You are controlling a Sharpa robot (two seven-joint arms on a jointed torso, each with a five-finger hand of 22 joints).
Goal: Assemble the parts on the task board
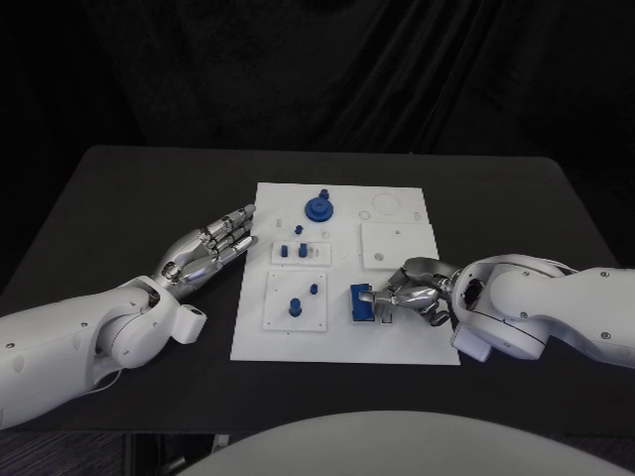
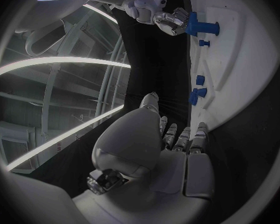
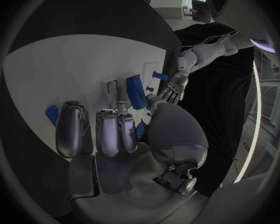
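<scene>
While the right hand (image 1: 411,290) hovers over a blue block (image 1: 360,302) at lower right of the task board (image 1: 404,342), several small parts (image 1: 301,250) appear seated; the left hand (image 1: 210,248) is spread, holding nothing.

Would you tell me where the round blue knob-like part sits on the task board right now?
In the head view, the round blue part sits near the far edge of the task board, left of its middle, just beyond the left hand's fingertips and untouched.

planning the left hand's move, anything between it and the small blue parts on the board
Nothing visible. The left hand hovers open above the table beside the board; the small blue parts stand just past its fingertips.
</scene>
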